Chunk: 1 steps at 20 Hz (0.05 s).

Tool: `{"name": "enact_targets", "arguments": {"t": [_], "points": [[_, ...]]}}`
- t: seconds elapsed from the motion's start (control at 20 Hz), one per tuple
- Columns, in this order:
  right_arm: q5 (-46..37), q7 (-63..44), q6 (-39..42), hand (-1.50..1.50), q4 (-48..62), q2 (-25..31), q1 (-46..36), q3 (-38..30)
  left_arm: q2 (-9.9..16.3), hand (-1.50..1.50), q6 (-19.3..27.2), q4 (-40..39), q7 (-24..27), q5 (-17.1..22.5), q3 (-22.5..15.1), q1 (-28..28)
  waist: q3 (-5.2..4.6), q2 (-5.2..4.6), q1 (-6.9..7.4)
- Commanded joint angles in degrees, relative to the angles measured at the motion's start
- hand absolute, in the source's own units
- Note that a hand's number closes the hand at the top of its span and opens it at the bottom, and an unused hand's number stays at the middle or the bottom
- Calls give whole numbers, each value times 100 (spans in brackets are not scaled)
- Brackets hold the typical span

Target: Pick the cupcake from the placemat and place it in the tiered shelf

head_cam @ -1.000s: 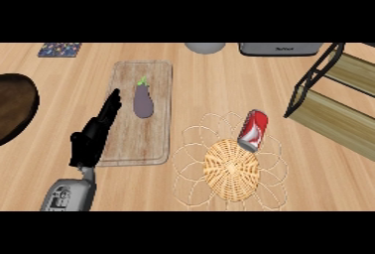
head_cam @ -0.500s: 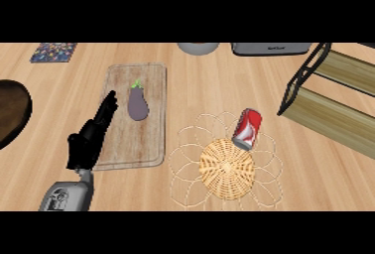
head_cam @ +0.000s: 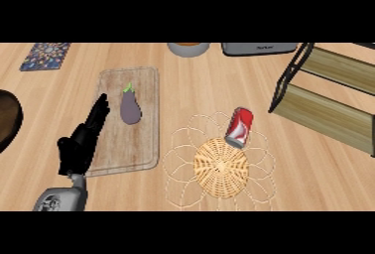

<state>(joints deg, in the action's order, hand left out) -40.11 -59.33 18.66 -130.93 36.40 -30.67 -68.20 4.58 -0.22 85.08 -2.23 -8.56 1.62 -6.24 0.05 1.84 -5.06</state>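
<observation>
A round wicker placemat [head_cam: 219, 167] with a looped wire rim lies at the centre front. A red soda can [head_cam: 239, 127] lies on its side on the mat's upper right edge; I see no cupcake anywhere. The tiered shelf [head_cam: 322, 106], with a dark frame and wooden boards, stands at the right. My left hand [head_cam: 82, 141] is open, fingers straight and pointing away, over the left edge of a wooden cutting board [head_cam: 147, 144]. It holds nothing. The right hand does not show.
A purple eggplant [head_cam: 130, 110] lies on the cutting board just right of my fingertips. At the back are a bowl [head_cam: 188, 48], a grey appliance [head_cam: 260, 48] and a patterned mat [head_cam: 45, 55]. A dark round object [head_cam: 7, 124] sits at the left edge.
The whole scene has slid a little left and down in the view. My left hand stays open beside the eggplant, in nearly the same place relative to the board.
</observation>
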Motion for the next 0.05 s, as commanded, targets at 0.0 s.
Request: {"name": "enact_targets", "arguments": {"t": [0.0], "points": [[943,-695,1307,-150,-467,27,313,-868,15,0,14,30,-67,-12,12,30,-5,14,-83]]}}
